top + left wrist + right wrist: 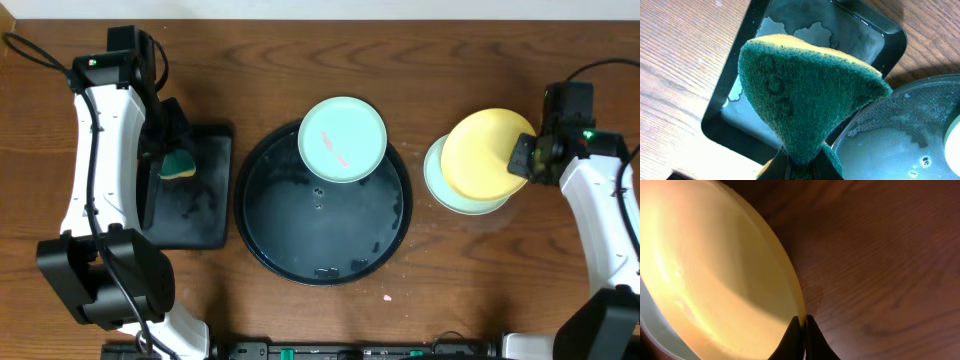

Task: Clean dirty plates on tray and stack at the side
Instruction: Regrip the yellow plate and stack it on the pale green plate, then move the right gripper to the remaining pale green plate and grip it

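Note:
A mint-green plate (343, 139) with red smears rests on the far rim of the round black tray (270, 235). The tray's wet rim shows in the left wrist view (900, 130). A second mint-green plate (440, 190) lies on the table to the right. My right gripper (522, 157) is shut on the rim of the pale yellow plate (485, 152) and holds it over that mint plate. In the right wrist view the fingers (803, 325) pinch the yellow plate's edge (715, 275). My left gripper (172, 150) is shut on the green sponge (805, 95) over the rectangular tray.
A smaller rectangular black tray (205, 215) with a water film lies left of the round tray; it also shows in the left wrist view (840, 30). Both arms' white links stand along the table's left and right sides. A small pink speck (386, 297) lies near the front.

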Controlling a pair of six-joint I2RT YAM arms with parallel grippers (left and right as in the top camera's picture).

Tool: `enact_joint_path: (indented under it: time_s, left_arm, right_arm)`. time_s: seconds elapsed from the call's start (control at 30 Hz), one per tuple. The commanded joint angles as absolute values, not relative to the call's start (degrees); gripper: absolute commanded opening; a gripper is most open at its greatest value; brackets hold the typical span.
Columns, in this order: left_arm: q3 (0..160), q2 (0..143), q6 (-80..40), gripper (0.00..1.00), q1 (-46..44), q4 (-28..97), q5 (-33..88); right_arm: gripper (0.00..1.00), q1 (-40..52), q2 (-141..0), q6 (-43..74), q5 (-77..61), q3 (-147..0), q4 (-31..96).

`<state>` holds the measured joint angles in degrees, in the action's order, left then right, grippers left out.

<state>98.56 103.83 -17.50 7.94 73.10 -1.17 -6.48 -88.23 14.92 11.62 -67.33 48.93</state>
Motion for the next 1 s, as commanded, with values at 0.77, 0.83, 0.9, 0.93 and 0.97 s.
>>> enact_joint_path:
  time_s: [0.77,0.83,0.9,0.93,0.97]
  left_arm:
    - [98.7,102.87,-16.32,0.07,8.05,73.23,-0.84]
    - [98.7,102.87,-16.32,0.07,8.05,73.21,-0.84]
    - [98.7,102.87,-16.32,0.08,8.05,73.06,-0.84]
    - [98.7,102.87,-16.32,0.07,8.05,73.01,-0.84]
    - [98.7,102.87,-16.32,0.08,8.05,72.99,-0.84]
  right_arm:
    - [0.41,3.7,-98.7,5.45,-17.45,-83.5,45.71]
    - [0.42,6.17,-103.11,3.36,-17.41,-89.86,47.7]
    - [0.45,8.43,-108.53,1.04,-17.39,-96.99,50.37]
    - [0.47,9.13,-110.54,0.16,-17.39,-99.42,51.27]
    - [0.48,9.98,-113.43,-1.08,-17.39,-102.85,52.49]
